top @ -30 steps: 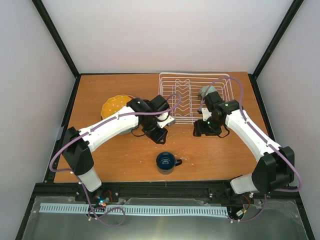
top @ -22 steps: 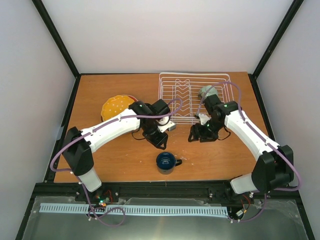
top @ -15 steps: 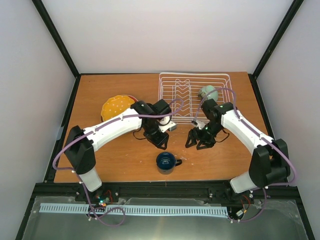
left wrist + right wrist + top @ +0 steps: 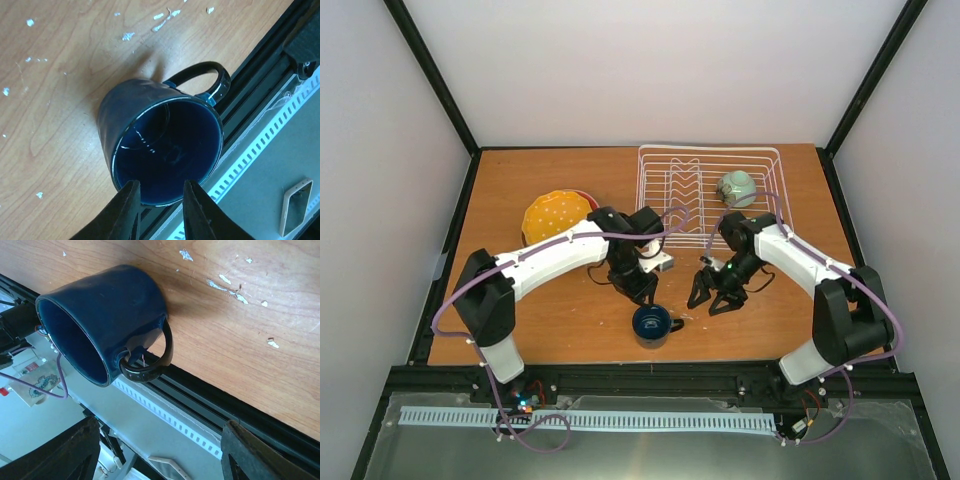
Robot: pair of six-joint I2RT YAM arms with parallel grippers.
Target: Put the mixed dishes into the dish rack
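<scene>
From above, an orange-brown wooden table point(image 4: 520, 320) sits inside a black frame with plain white walls around it. The white wire dish rack point(image 4: 695, 200) lies against the far edge, toward the right corner, and a pale green bowl point(image 4: 737, 187) rests in its right part. Toward the far left, an orange-yellow dotted plate point(image 4: 555, 215) lies on a red plate point(image 4: 587, 199), of which only a sliver shows. The dark blue glazed mug point(image 4: 651, 324) stands upright near the middle of the near edge, handle toward the right. The left gripper point(image 4: 642, 292) hangs just beyond the mug's rim. The right gripper point(image 4: 712, 300) is near the mug on its right, fingers splayed, touching nothing.

In the left wrist view the wood is flecked with white chips. The dark blue glazed mug point(image 4: 150, 145) stands close to the black frame rail point(image 4: 260, 65). The left gripper point(image 4: 161, 187) has its fingers a modest gap apart, empty, poised over the mug's rim.

In the right wrist view the dark blue glazed mug point(image 4: 115, 310) shows its handle side. The right gripper point(image 4: 162, 427) has its fingers spread wide, holding nothing, clear of the mug.
</scene>
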